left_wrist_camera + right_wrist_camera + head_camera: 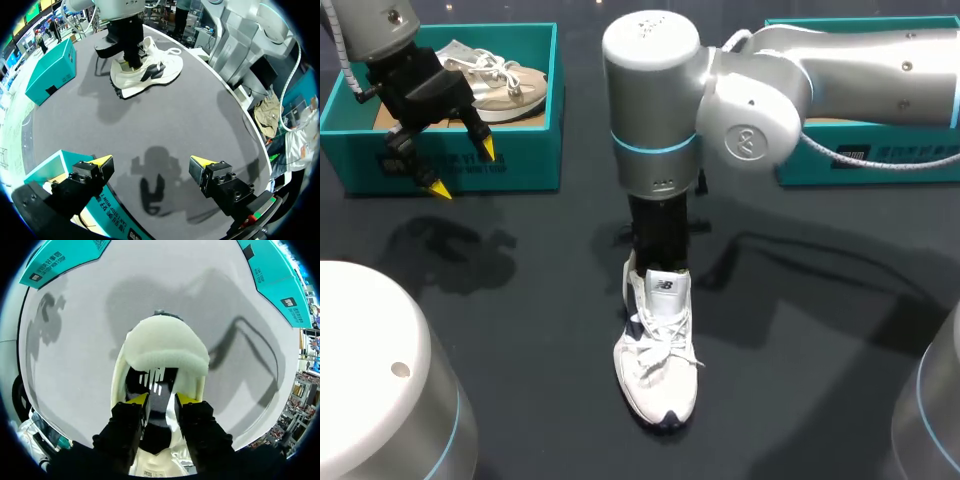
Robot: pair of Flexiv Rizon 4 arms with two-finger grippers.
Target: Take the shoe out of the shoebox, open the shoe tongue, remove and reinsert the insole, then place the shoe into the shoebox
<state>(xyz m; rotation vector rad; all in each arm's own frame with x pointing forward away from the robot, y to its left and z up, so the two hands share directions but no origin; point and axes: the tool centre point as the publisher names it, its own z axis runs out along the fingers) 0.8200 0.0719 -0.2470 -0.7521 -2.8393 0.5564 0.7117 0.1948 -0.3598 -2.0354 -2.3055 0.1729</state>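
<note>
Head view: the white shoe point(658, 350) stands mid-table point(520, 330), well apart from the left shoebox point(530, 150) and the right shoebox point(810, 172).
Left wrist view: the left gripper point(152, 165) hangs spread and empty over the left shoebox's front wall.
Right wrist view: the right gripper point(161, 399) sits inside the shoe's opening. Its grip cannot be told.

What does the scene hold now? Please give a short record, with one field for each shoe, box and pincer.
white shoe: on the table, outside both boxes
left shoebox: holds a beige shoe
right shoebox: inside hidden by right arm
right pincer: down in the white shoe's opening
left pincer: open, empty, above the left shoebox's front wall
</note>
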